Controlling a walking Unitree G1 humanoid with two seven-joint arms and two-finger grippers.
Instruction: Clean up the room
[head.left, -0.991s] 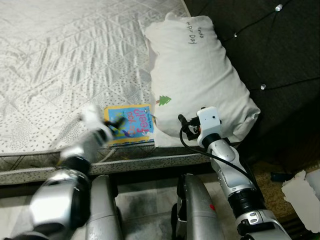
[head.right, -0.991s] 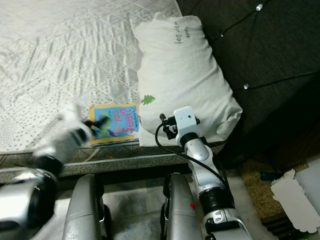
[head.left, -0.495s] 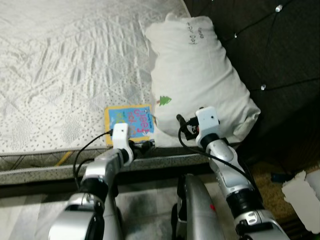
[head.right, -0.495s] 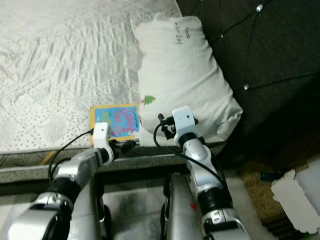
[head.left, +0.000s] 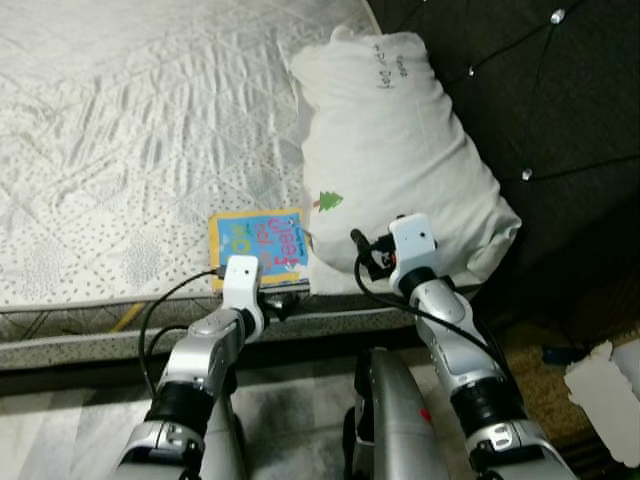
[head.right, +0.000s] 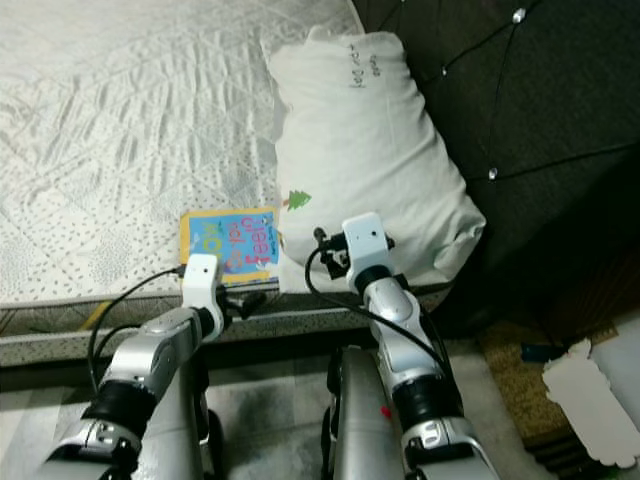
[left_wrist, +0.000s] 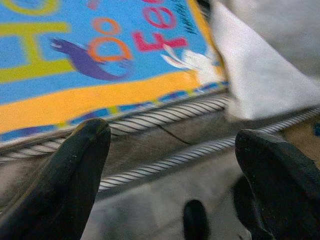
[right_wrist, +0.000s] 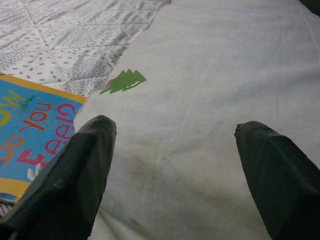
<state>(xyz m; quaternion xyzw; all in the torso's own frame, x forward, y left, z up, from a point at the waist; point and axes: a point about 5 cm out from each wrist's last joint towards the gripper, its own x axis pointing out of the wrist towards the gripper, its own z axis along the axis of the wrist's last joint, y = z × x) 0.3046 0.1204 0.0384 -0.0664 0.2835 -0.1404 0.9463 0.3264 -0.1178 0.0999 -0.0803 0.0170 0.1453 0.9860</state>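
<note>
Head eyes down on bed (head.left: 120, 120), wrist views close, sharing book (left_wrist: 100, 55)

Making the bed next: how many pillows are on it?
1: the white pillow lies at the mattress's right end against the dark headboard, beside a book.

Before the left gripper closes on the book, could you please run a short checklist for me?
1. Left gripper open: ok, both fingers spread wide.
2. Lined up with the book: not ok; it sits at the mattress edge, below the book's near edge.
3. Book free to lift: ok; the pillow lies beside it, not over it.
4. Right gripper empty: ok, open over the pillow.
5. Book flat on the bed: ok.
</note>
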